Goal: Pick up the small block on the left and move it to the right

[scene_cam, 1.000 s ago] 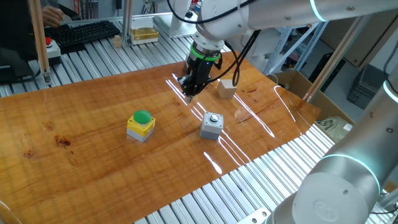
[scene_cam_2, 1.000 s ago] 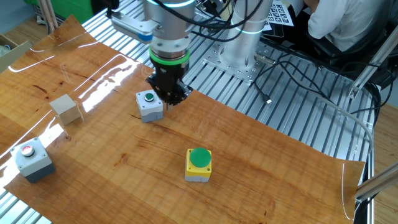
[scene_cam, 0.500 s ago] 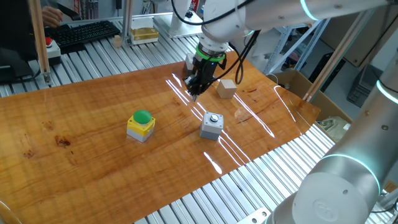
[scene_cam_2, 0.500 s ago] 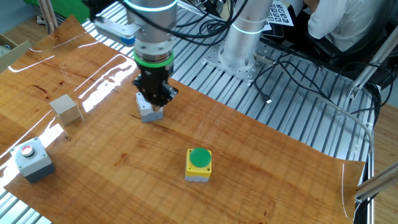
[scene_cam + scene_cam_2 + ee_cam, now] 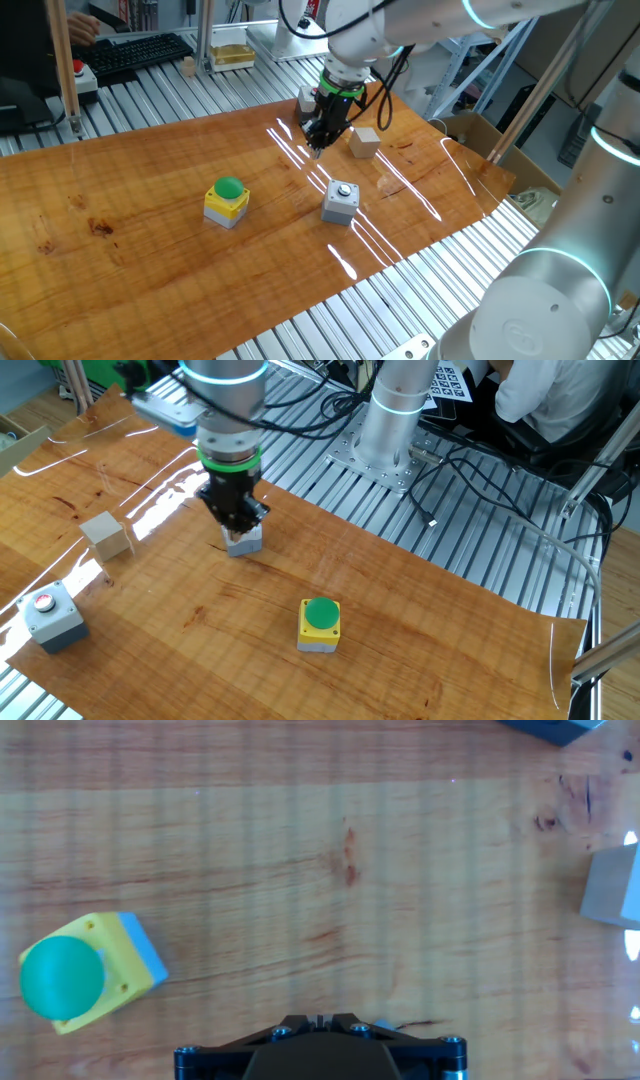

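Note:
The small block (image 5: 364,142) is a plain pale beige cube on the wooden table; it also shows in the other fixed view (image 5: 106,535) and at the right edge of the hand view (image 5: 615,888). My gripper (image 5: 316,146) hangs well above the table, a short way left of the block and apart from it. Its fingers meet at a point and hold nothing. In the other fixed view the gripper (image 5: 238,530) is right of the block and covers part of a grey box (image 5: 246,542). In the hand view the gripper (image 5: 318,1018) shows at the bottom edge.
A yellow box with a green dome button (image 5: 227,202) (image 5: 320,625) (image 5: 75,972) stands apart from the gripper. A grey box with a small top button (image 5: 340,202) (image 5: 53,615) sits near the table's edge. Another grey box corner (image 5: 550,728) shows in the hand view.
The arm has carried the shut gripper a short way toward the small block, past the grey box near the far edge. The boxes and block have not moved.

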### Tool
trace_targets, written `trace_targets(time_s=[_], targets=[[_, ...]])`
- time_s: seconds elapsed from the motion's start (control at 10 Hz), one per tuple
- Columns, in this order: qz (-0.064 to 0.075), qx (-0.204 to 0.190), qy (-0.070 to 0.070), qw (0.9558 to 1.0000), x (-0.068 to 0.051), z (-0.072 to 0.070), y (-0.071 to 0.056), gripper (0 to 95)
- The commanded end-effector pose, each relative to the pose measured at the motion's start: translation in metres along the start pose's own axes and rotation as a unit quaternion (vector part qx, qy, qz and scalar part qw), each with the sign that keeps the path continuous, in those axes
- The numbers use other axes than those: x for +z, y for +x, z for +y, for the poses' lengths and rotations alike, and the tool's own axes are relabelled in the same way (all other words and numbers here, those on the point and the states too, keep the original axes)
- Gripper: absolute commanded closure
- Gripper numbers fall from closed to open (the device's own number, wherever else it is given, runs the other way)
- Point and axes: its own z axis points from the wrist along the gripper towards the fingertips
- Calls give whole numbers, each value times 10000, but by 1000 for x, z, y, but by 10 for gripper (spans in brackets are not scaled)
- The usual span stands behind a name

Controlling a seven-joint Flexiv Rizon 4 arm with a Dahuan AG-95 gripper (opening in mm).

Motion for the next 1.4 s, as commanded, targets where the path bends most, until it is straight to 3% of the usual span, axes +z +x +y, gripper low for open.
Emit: trace_targets(time_s=[0.1, 0.6, 0.9, 1.4], targets=[[4, -46, -17, 10000, 2, -10, -10, 950], [26, -197, -63, 9998, 2, -38, -21, 950], [32, -347, -100, 9993, 2, -62, -31, 950], [24, -481, -55, 9988, 4, -95, -42, 950]])
